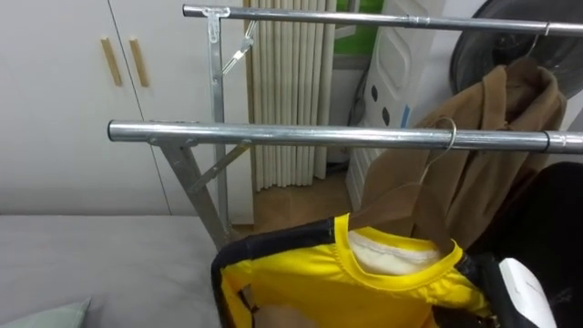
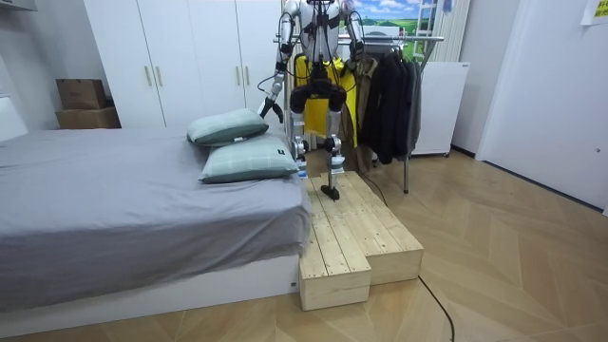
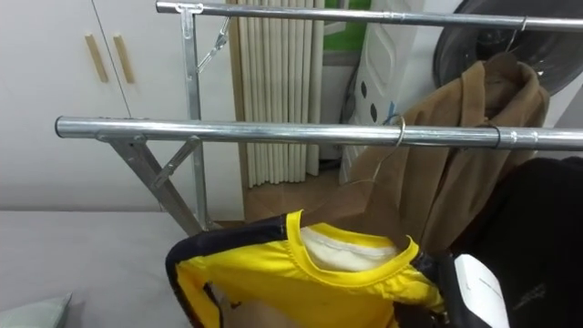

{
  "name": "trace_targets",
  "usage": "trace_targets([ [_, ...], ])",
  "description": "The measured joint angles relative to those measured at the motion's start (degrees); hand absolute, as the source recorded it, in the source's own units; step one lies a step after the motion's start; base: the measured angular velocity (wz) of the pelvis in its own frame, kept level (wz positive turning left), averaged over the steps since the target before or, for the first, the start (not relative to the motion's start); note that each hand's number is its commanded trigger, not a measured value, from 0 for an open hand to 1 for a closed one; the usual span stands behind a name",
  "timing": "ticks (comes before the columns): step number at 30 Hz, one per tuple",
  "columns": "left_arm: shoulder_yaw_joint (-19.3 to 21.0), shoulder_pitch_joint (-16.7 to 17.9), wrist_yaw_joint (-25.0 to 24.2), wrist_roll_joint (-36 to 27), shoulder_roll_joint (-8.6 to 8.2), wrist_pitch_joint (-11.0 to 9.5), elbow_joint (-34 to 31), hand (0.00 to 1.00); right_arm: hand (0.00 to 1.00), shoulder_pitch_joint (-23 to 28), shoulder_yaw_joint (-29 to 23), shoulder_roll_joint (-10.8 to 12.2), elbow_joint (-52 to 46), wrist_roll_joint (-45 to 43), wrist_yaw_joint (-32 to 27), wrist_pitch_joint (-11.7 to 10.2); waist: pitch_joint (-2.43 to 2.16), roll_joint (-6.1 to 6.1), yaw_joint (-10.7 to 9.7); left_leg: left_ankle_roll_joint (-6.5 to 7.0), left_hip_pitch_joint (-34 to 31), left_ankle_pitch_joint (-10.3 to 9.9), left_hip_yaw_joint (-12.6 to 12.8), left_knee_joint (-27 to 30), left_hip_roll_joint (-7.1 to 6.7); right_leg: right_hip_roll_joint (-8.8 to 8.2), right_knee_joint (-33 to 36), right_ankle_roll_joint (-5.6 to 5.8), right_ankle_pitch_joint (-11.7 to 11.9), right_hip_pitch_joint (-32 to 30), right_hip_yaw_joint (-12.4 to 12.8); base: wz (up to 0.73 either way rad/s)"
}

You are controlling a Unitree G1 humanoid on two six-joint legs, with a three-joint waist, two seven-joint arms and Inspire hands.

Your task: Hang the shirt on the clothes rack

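We see the yellow shirt (image 1: 364,287) at lower centre on a hanger (image 1: 452,137) hooked over the rack's near rail (image 1: 301,136). A brown coat (image 1: 492,137) hangs from the far rail (image 1: 383,18), upper right. The right hand (image 1: 521,284) shows at lower right beside the shirt's shoulder, and the left hand (image 2: 267,103) is low in the room view. We cannot tell how the right hand's fingers are set, but the left hand's are open.

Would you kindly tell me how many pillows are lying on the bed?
2. The far pillow lies toward the wardrobe. The near pillow lies just in front of it, at the edge of the bed beside the wooden platform. None seems hidden.
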Motion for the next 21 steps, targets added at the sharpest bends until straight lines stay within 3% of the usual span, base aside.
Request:
trace_targets([
  [11, -0.16, 0.14, 0.0, 0.11, 0.03, 0.4, -0.09, 0.0, 1.0, -0.05, 1.01, 1.43, 2.02, 1.77, -0.37, -0.47, -0.21, -0.27, 0.13, -0.02, 0.04, 0.02, -0.21, -0.02, -0.01, -0.03, -0.04, 0.0, 0.0, 0.09, -0.29, 0.01],
  [20, -0.15, 0.28, 0.42, 0.13, 0.03, 2.12, -1.79, 0.0, 1.0, -0.35, 1.51, 3.03, 3.44, 2.17, -0.66, -0.52, -0.46, -0.74, 0.21, -0.05, 0.06, 0.03, -0.21, 0.0, 0.01, 0.0, -0.04, 0.0, 0.0, 0.09, -0.24, 0.0],
  [21, -0.14, 0.28, 0.42, 0.13, 0.03, 2.39, -2.17, 0.0, 0.95, -0.37, 1.55, 3.04, 3.59, 2.1, -1.01, -0.52, -0.46, -0.74, 0.22, -0.04, 0.06, 0.03, -0.21, 0.0, 0.01, -0.01, -0.04, 0.0, 0.0, 0.09, -0.26, 0.0],
])
